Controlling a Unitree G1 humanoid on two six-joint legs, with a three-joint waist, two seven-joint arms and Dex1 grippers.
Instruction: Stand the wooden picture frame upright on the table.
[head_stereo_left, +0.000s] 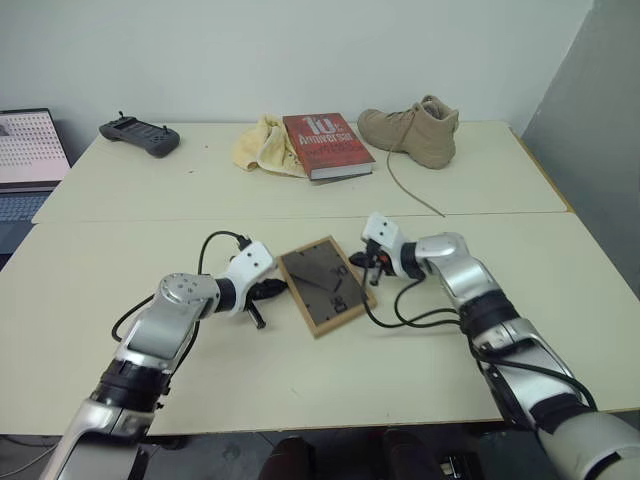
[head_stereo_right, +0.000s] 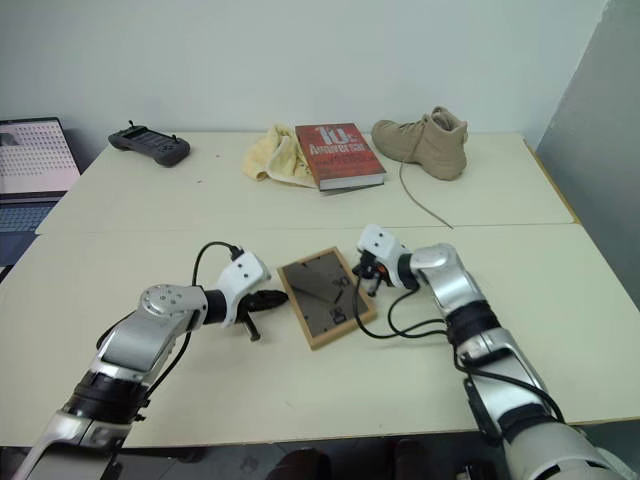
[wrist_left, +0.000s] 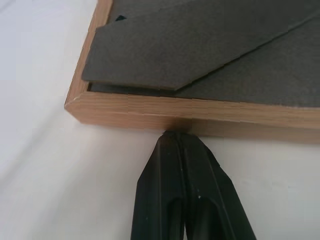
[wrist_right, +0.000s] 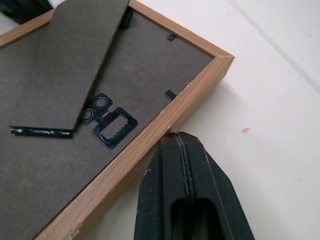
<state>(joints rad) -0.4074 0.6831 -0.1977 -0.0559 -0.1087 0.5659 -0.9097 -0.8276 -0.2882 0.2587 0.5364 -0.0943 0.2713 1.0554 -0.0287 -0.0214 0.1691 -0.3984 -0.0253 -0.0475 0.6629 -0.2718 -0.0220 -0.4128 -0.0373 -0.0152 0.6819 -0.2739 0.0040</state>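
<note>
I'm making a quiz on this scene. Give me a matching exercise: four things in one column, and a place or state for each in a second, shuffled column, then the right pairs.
Things
1. wooden picture frame
2. red book
3. tan boot
4. black controller

Places or states
A. far left corner of the table
B. lying back up between the two shut grippers
C. upright at the far right, lace trailing toward the seam
D. resting partly on a yellow cloth

Pairs: 1-B, 2-D, 3-C, 4-A

The left gripper and right gripper each sit at a frame edge.
</note>
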